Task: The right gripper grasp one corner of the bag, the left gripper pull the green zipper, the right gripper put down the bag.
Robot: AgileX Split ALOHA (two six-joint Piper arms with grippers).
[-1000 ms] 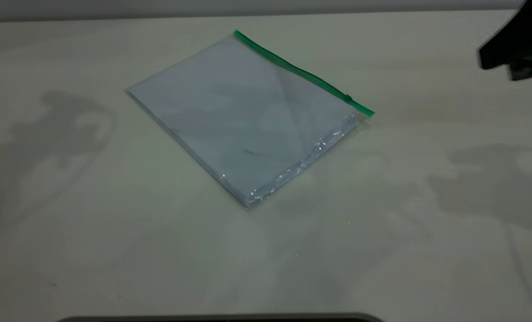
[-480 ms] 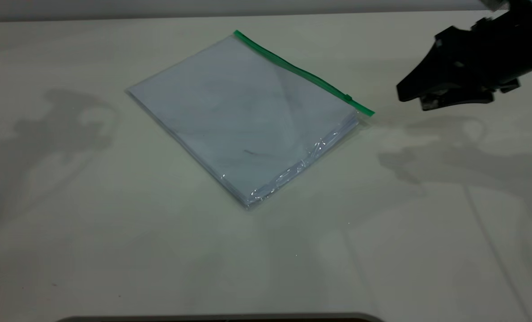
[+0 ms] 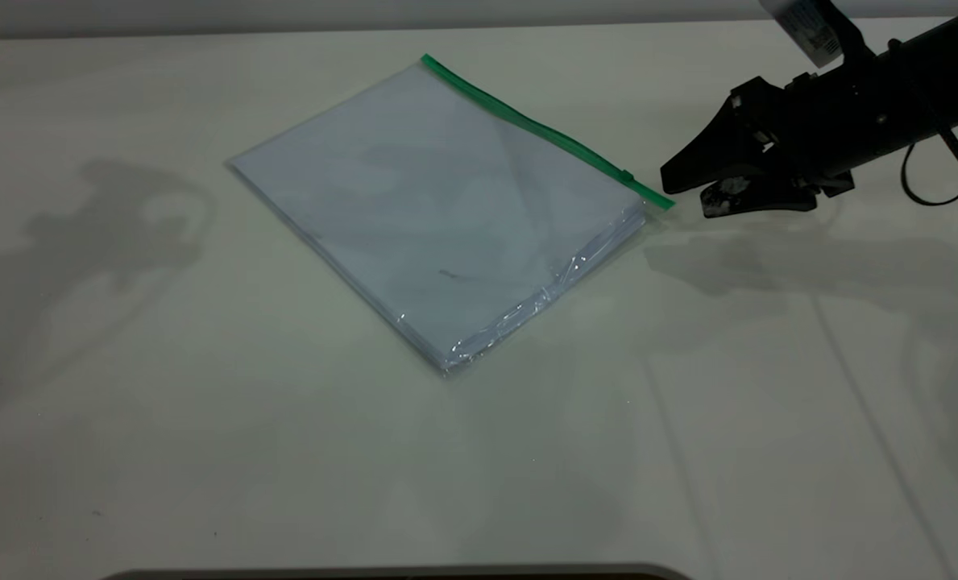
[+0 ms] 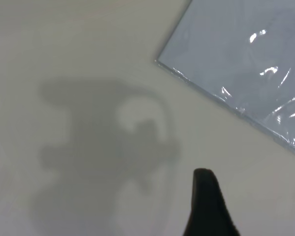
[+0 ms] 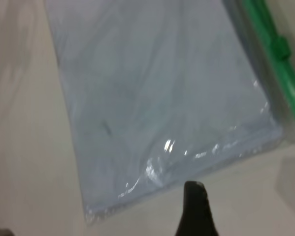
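The bag [image 3: 446,209] lies flat on the table, clear plastic with pale bluish sheets inside. The green zipper [image 3: 543,129] runs along its far long edge, and its slider tab [image 3: 627,176] sits near the right end. The corner of the bag [image 3: 661,201] meets the crinkled glossy margin [image 3: 527,306]. My right gripper [image 3: 684,197] hovers just right of that corner, jaws wide open, holding nothing. The right wrist view shows one fingertip [image 5: 194,196] beside the bag [image 5: 157,88] and zipper [image 5: 278,64]. In the left wrist view one black left fingertip [image 4: 206,196] hangs above bare table near a plain bag corner [image 4: 162,63].
The pale table [image 3: 205,443] stretches around the bag, with arm shadows on its left and right. A black cable [image 3: 930,185] trails from the right arm. A dark rounded edge [image 3: 398,573] lies along the near side.
My right gripper has come in from the far right edge, moving left and down to just beside the bag's green corner. The bag has not moved.
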